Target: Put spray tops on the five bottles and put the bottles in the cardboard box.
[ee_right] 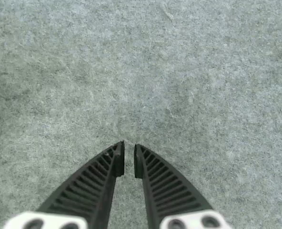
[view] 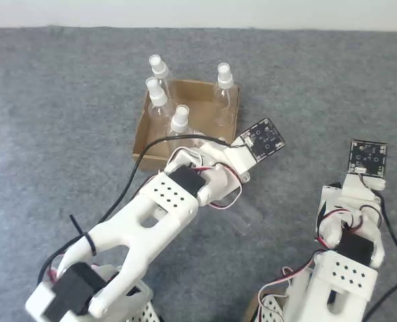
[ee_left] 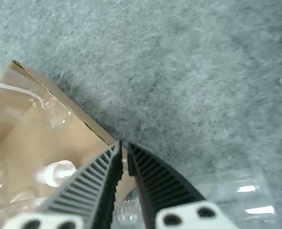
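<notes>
- Grey felt covers the bench (view: 64,100). On the near side the right pincer (ee_right: 129,160) hangs over bare felt, its jaws all but closed and holding nothing.
- Just past it, a fifth bottle (view: 244,216) of clear plastic lies on its side on the felt. It sits under the left arm's wrist, and its long axis slants from the box towards the right arm. I cannot tell whether it has a top.
- The left pincer (ee_left: 124,152) is nearly closed and empty, with its tips over the box's near rim. The bottle lies behind those tips, back towards the arm's base. I judge the left arm much the nearer.
- Farthest off, the cardboard box (view: 145,134) holds four bottles (view: 159,107), upright with spray tops (view: 224,72) on.
</notes>
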`<state>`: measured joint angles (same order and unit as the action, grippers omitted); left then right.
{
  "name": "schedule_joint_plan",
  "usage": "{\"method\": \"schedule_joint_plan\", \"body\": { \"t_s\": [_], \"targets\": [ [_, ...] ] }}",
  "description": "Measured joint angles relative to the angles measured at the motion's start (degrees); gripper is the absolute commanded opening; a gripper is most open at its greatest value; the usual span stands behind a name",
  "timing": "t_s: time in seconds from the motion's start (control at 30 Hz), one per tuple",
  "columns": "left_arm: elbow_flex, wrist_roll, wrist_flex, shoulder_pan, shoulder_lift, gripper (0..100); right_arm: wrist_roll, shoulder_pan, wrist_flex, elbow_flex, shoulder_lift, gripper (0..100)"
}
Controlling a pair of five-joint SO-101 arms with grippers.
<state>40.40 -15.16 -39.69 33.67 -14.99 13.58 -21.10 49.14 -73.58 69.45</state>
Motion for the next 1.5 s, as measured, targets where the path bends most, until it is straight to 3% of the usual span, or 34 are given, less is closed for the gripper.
{"method": "schedule_joint_plan", "body": {
  "t_s": [0.4,0.6,1.07,1.5],
  "targets": [
    [-7.2,1.8,-7.9,-0.5,0.0,1,0.0,0.0,0.0,0.0,0.0,0.6],
    [-11.8,1.8,-10.0,-3.9,0.0,1,0.0,0.0,0.0,0.0,0.0,0.6],
    [-20.7,1.4,-13.5,-4.2,0.0,1,0.0,0.0,-3.0,-3.0,0.0,0.6],
    [-32.7,1.4,-26.3,-4.2,0.0,1,0.0,0.0,-4.4,-3.3,0.0,0.6]
  ]
}}
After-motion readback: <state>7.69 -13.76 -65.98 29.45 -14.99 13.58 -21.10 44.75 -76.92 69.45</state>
